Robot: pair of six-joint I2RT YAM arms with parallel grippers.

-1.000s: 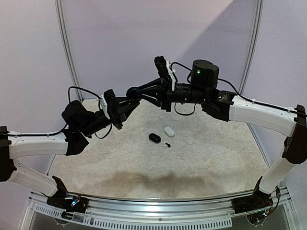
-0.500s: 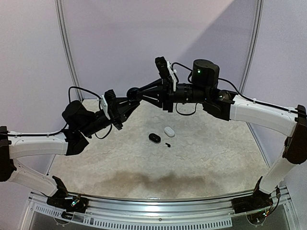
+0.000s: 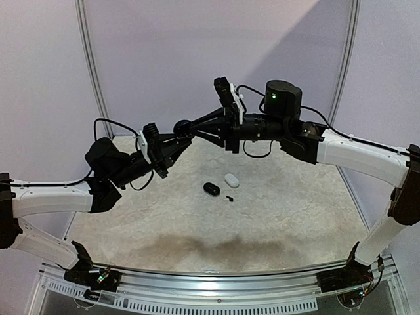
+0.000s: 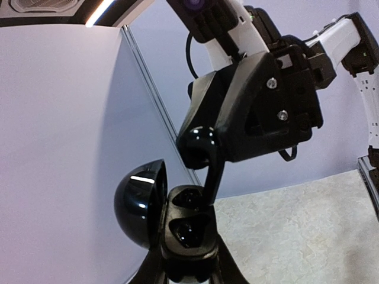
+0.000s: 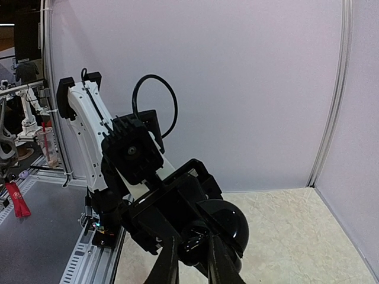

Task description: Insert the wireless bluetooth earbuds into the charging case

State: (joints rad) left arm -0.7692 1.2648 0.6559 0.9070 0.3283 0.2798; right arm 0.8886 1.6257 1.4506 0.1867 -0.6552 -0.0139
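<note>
Charging case [image 4: 187, 229], lid open, sits clamped in my left gripper [image 3: 172, 136]; my right gripper [image 3: 199, 128] pinches what looks like a black earbud [image 5: 192, 246] at its socket. Not yet seated: loose earbud [image 3: 230, 198], five o'clock of tabletop case [image 3: 210, 188].

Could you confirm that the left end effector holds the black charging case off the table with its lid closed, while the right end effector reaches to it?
Not quite: the lid is open, not closed, as the left wrist view shows. The rest stands: the left end effector holds the black charging case off the table and the right end effector reaches to it.
</note>
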